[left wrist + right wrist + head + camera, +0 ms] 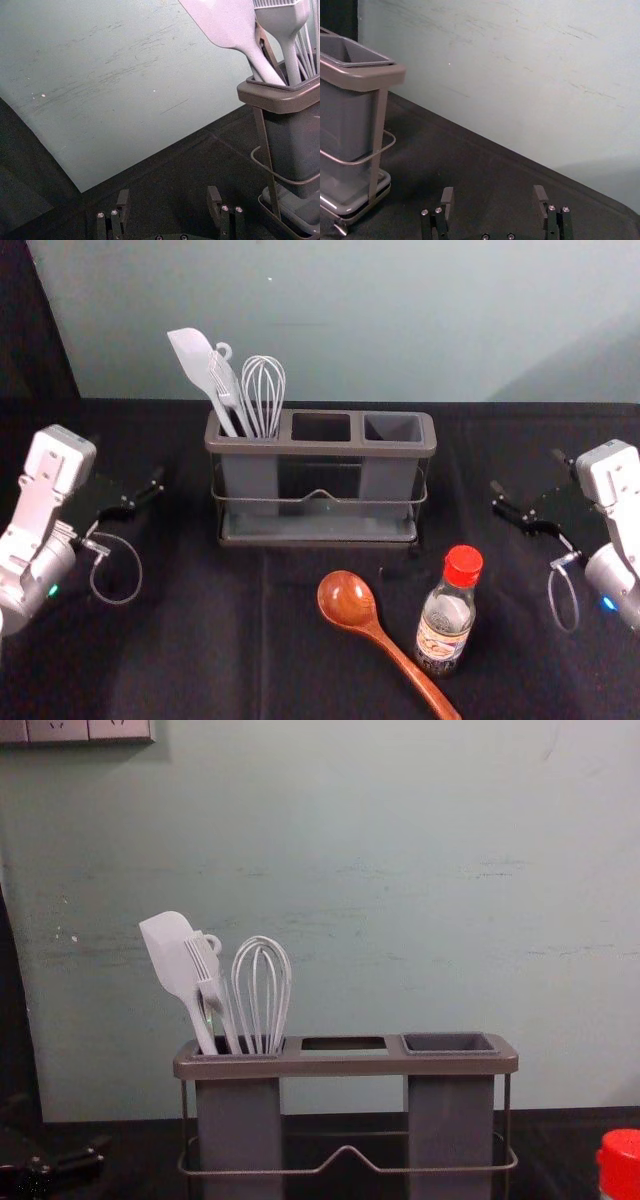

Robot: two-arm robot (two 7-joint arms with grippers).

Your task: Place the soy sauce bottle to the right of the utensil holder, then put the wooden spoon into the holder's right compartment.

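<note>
1 spatula [168, 945], 1 brush [203, 963], 1 whisk [264, 941], black cloth [190, 640], wall [380, 330], sockets [118, 729]

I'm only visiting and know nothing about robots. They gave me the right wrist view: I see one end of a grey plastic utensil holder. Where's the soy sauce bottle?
Observer: The clear glass bottle with the red cap stands on the black cloth, in front of the holder's right end.

Visitor: And the wooden spoon?

Observer: The glossy reddish-brown wooden spoon lies with its bowl toward the holder, left of the bottle.

Visitor: My claw, the right gripper, is spread open. What about the other one?

Observer: The left gripper is open and empty too, off to the left of the holder.
</note>
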